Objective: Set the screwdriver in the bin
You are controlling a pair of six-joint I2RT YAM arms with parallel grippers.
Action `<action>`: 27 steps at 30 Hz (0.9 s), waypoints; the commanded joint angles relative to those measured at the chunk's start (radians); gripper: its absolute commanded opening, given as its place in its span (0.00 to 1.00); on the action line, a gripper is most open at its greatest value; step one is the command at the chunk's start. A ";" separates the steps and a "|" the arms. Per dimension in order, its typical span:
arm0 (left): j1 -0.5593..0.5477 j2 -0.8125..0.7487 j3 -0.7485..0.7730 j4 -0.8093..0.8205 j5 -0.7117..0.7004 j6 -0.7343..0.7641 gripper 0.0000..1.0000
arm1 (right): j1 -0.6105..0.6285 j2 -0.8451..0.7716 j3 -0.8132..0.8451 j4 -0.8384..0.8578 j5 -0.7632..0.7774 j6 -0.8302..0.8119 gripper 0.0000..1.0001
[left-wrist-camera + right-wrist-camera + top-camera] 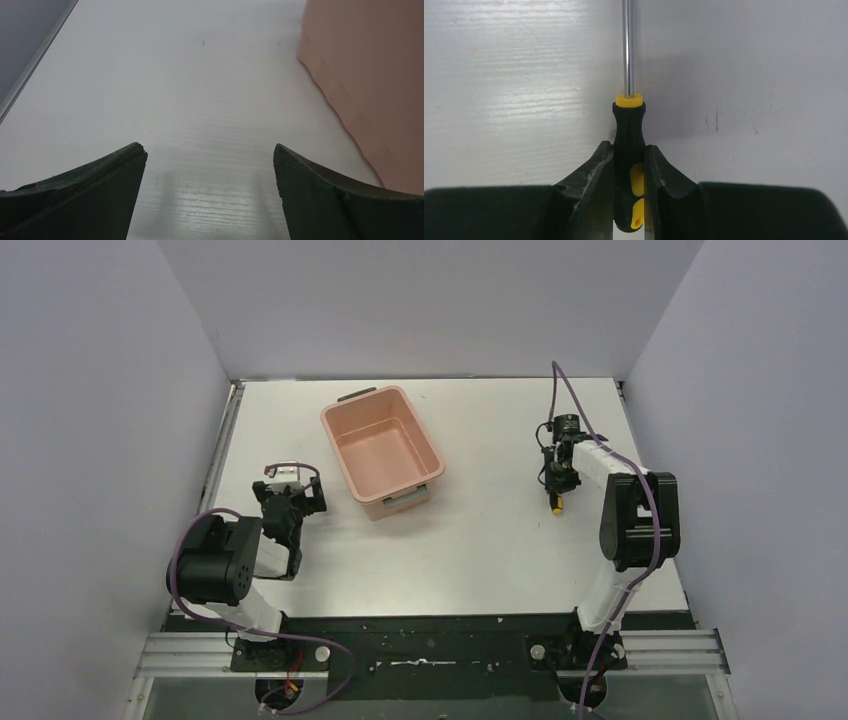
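Robotics lab cell, plain white desk (480, 540) walled by blank lilac-grey panels (430, 300) at nine, twelve and three o'clock, ribbed aluminium rail (680, 650) at six o'clock.

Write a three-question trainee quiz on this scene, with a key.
1. Fill in: the left hand is ____ (open or shut).
2. Which one holds the screwdriver? A. the left hand B. the right hand C. neither
3. True or false: the bin is empty.
Key: 1 open; 2 B; 3 true.
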State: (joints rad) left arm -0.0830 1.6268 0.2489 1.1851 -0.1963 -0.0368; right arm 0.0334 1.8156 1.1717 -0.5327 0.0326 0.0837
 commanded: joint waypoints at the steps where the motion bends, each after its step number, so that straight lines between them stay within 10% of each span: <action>1: 0.006 -0.016 0.004 0.028 0.015 0.010 0.97 | -0.001 -0.012 0.165 -0.099 0.041 -0.030 0.00; 14: 0.006 -0.016 0.004 0.027 0.015 0.010 0.97 | 0.043 -0.016 0.727 -0.415 0.012 0.152 0.00; 27: 0.006 -0.015 0.004 0.027 0.016 0.010 0.97 | 0.639 0.166 0.959 -0.090 0.018 0.251 0.00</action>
State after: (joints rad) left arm -0.0830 1.6268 0.2489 1.1851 -0.1963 -0.0368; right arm 0.5526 1.9377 2.0922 -0.7731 0.0326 0.3252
